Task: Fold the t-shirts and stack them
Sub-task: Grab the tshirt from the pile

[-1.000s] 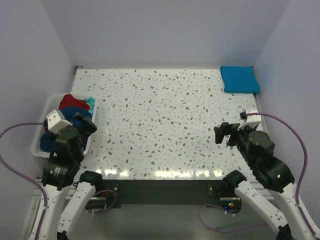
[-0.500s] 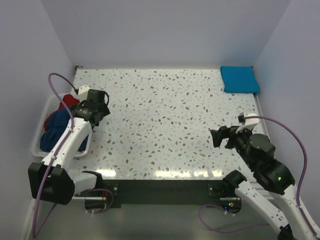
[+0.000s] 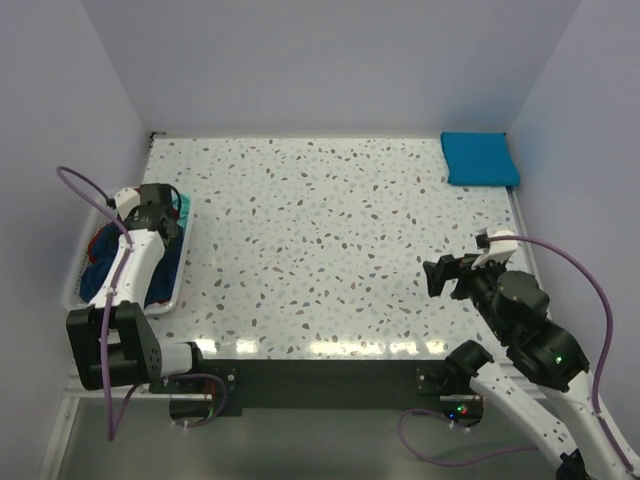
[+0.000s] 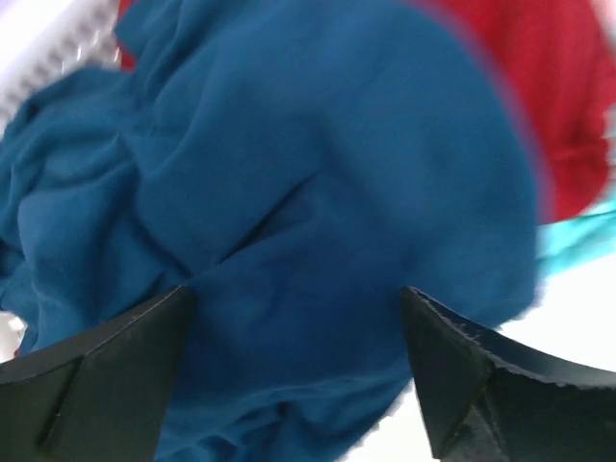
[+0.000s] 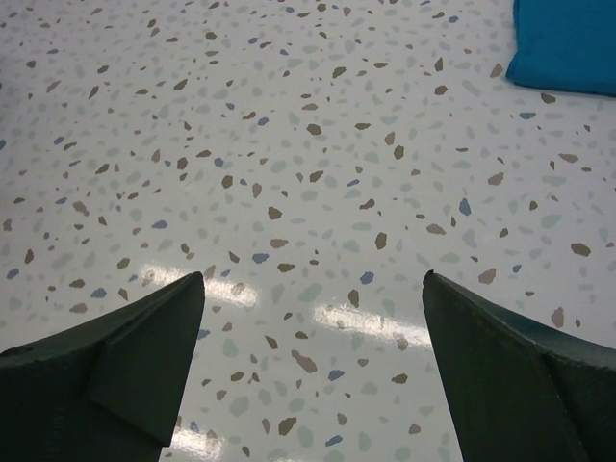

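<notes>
A white basket (image 3: 72, 290) at the table's left edge holds a heap of t-shirts: a dark blue one (image 3: 97, 282), a red one (image 3: 103, 243) and a teal one (image 3: 181, 207). My left gripper (image 3: 150, 208) reaches down into the basket. In the left wrist view it (image 4: 294, 294) is open, its jaws wide apart just over the blue t-shirt (image 4: 289, 173), with red cloth (image 4: 549, 96) and teal cloth (image 4: 577, 241) to the right. A folded turquoise-blue t-shirt (image 3: 480, 158) lies at the back right corner. My right gripper (image 3: 445, 272) hovers open over the bare table (image 5: 313, 279).
The speckled table (image 3: 330, 240) is walled in on the left, back and right. The basket's slatted wall (image 4: 48, 48) shows at the upper left of the left wrist view. The folded turquoise-blue t-shirt (image 5: 568, 38) lies ahead and to the right of my right gripper.
My left arm has come lower over the basket and now points down into the pile. The right gripper has shifted only slightly.
</notes>
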Tool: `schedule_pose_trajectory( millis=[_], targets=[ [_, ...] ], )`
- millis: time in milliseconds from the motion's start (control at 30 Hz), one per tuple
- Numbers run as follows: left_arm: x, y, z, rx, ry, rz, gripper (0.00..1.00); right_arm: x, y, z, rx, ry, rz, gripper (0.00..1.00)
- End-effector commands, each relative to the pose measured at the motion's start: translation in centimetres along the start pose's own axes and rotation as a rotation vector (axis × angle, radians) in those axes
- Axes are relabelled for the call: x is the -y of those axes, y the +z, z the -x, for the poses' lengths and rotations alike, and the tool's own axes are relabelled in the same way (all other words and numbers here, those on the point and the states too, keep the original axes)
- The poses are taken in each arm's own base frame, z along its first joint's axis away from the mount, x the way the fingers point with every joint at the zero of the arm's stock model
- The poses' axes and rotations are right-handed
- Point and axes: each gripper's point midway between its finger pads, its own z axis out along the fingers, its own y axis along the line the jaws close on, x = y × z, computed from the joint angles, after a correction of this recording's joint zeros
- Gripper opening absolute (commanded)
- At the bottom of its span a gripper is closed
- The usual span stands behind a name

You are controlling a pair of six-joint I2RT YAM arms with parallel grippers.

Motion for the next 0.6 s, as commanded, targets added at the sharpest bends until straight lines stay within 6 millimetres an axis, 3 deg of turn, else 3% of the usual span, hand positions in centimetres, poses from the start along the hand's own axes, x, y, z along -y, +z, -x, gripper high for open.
schedule_pose_trajectory(
  millis=[0, 33, 133, 167, 233, 267, 300, 433, 533, 567],
  targets=[
    [-0.1, 0.5, -0.2, 0.011, -0.042, -0.010, 0.90, 0.7, 0.1, 0.0, 0.017, -0.010, -0.038, 0.98],
    [0.0, 0.6, -0.3, 0.010, -0.040, -0.013, 0.86, 0.8, 0.2, -0.1, 0.014, -0.010, -0.043, 0.98],
    [-0.2, 0.7, -0.5, 0.011, -0.030, -0.007, 0.60, 0.9, 0.3, -0.1, 0.016, -0.007, -0.054, 0.98],
    [-0.3, 0.5, -0.4, 0.015, -0.026, -0.007, 0.42, 0.9, 0.3, -0.1, 0.015, -0.008, -0.053, 0.99],
    [-0.5, -0.1, 0.6, 0.036, -0.033, -0.009, 0.23, 0.9, 0.2, 0.0, 0.015, -0.008, -0.056, 0.98],
    [-0.8, -0.7, 1.3, 0.055, -0.040, -0.013, 0.07, 1.0, 0.2, 0.1, 0.016, -0.007, -0.057, 0.99],
    [-0.7, -1.3, 2.5, 0.079, -0.043, -0.027, 0.00, 1.1, 0.2, 0.0, 0.014, -0.008, -0.065, 0.99],
    [-0.1, -4.9, 7.1, 0.171, -0.066, -0.100, 0.00, 1.4, 0.2, 0.1, 0.017, -0.002, -0.084, 0.98],
    [2.1, -9.4, 11.0, 0.273, -0.073, -0.217, 0.00, 1.4, 0.3, 0.2, 0.018, -0.001, -0.087, 0.98],
    [4.1, -11.5, 11.5, 0.305, -0.048, -0.287, 0.00, 1.4, 0.3, 0.2, 0.016, -0.001, -0.087, 0.99]
  ],
)
